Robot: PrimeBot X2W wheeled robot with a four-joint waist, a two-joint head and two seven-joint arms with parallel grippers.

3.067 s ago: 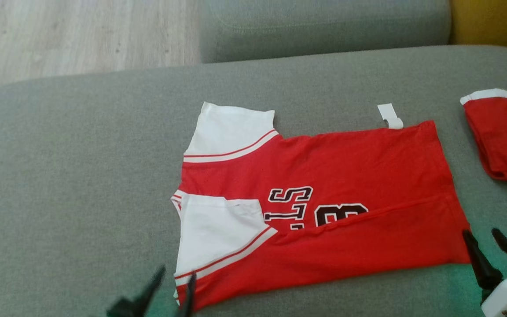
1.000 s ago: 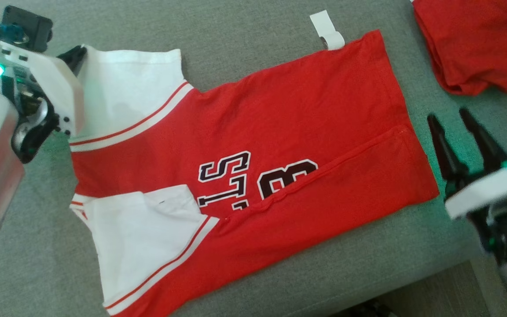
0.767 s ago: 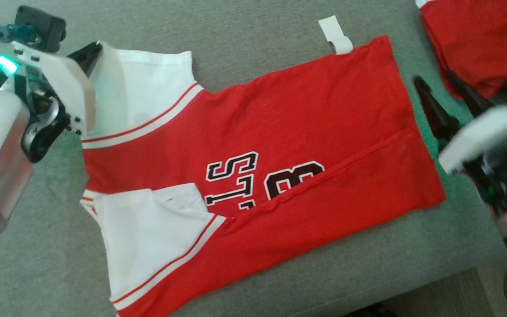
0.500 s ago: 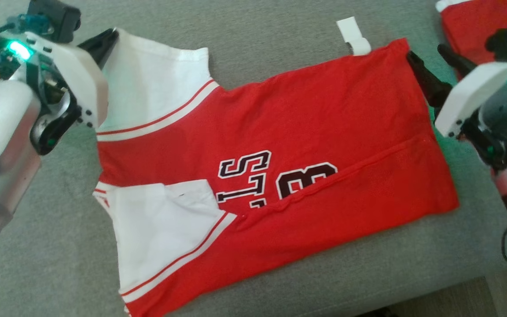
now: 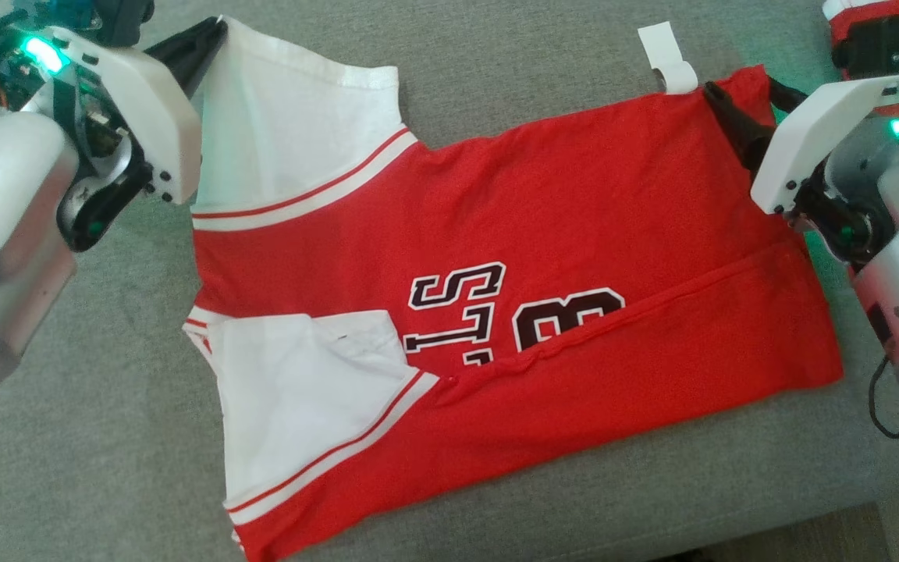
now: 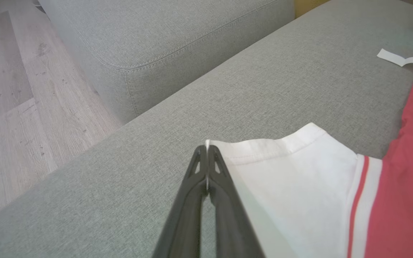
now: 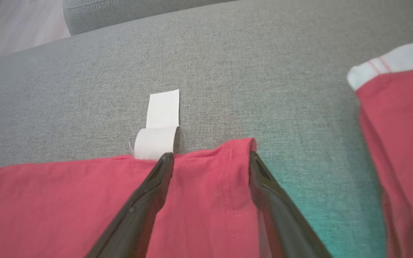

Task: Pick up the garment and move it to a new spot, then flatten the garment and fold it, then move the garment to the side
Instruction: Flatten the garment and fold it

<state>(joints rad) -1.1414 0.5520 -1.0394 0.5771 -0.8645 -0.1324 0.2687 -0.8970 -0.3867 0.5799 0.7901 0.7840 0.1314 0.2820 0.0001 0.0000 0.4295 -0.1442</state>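
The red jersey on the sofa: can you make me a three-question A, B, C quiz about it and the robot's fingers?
1. Where does the white tag lie?
A) on the grey cushion, by the jersey's red hem
B) on the sleeve
C) on the floor

2. What colour is the sleeve that the left gripper pinches?
A) blue
B) white
C) yellow

3. How are the right gripper's fingers?
A) shut on the tag
B) open, one on each side of the red corner
C) shut on the corner

Answers:
1 A: the tag sticks out from the hem onto the cushion.
2 B: the shut fingers grip a white hem corner.
3 B: a wide gap with red cloth shows between them.
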